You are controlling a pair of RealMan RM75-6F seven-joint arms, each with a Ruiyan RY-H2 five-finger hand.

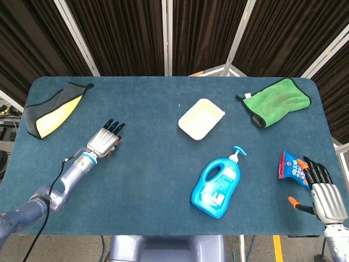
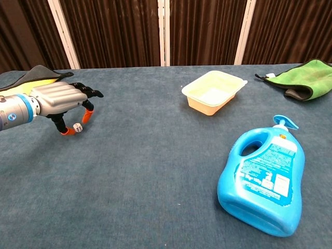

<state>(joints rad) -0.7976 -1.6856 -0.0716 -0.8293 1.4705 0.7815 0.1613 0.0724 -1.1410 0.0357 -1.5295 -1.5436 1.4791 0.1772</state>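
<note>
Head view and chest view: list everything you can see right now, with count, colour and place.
die: 1, white with dark dots, on the table under the left robot hand's fingers
tray: 1, cream, shallow, empty, mid-table towards the far edge
pump bottle: 1, blue, lying on its side, near edge right of centre
cloth: 1, green with dark trim, far right corner
second cloth: 1, grey and yellow, far left corner
snack packet: 1, blue and red, right edge by the right robot hand
table: 1, dark blue covering
left robot hand: fingers arched over the die; contact unclear
right robot hand: fingers apart, beside the packet
</note>
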